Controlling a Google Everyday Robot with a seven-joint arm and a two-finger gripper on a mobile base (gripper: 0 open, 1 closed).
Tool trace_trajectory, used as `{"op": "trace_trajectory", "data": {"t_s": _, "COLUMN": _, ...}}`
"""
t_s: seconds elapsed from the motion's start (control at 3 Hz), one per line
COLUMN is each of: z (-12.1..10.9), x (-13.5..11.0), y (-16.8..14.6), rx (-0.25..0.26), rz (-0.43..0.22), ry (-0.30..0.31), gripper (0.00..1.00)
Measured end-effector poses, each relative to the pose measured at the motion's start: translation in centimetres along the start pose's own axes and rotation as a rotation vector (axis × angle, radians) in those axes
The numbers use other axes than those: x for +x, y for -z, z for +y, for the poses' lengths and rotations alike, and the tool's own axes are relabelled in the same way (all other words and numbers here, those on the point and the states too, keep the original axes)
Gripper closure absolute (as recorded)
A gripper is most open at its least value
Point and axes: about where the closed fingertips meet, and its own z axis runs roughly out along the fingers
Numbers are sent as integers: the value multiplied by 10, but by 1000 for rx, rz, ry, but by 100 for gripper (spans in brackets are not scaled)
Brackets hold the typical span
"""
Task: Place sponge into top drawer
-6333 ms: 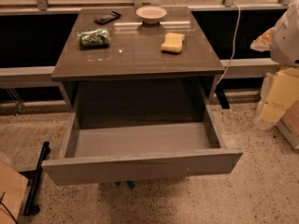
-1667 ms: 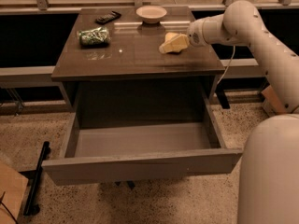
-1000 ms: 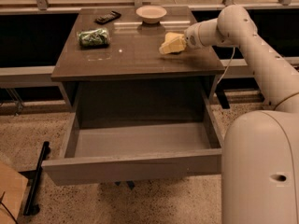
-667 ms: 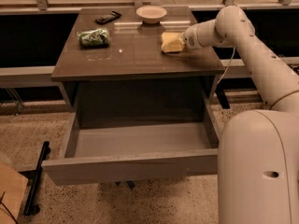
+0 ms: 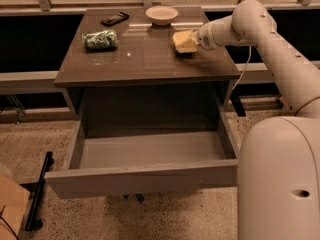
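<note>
Just above the cabinet top (image 5: 145, 59), right of centre: sponge (image 5: 184, 41), pale yellow, blocky, rounded edges. Gripper (image 5: 197, 39) sits at its right edge, arm reaching in from the right, wrist roughly level. It's clamped. Top drawer (image 5: 142, 176) open below.

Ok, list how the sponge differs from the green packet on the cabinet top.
Colour: the sponge is pale yellow, the green packet dark green and crinkly. Place: the sponge sits on the right, the green packet on the left. Contact: the gripper is at the sponge's right edge; the green packet lies untouched. Only the green packet lies on the cabinet top, the sponge is held just above it, neither in the open top drawer.
</note>
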Motion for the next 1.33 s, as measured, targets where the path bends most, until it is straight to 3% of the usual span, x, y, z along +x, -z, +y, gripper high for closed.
{"op": "trace_trajectory", "data": {"t_s": 0.33, "z": 29, "x": -21, "y": 31, "rx": -45, "rz": 31, "ry": 120, "gripper": 100}}
{"op": "trace_trajectory", "data": {"t_s": 0.67, "z": 81, "x": -25, "y": 73, "rx": -185, "rz": 72, "ry": 226, "gripper": 100}}
{"op": "trace_trajectory", "data": {"t_s": 1.0, "z": 150, "x": -13, "y": 119, "rx": -365, "rz": 95, "ry": 312, "gripper": 100}}
{"op": "trace_trajectory", "data": {"t_s": 1.33, "z": 217, "x": 11, "y": 152, "rx": -506, "rz": 99, "ry": 363, "gripper": 100}}
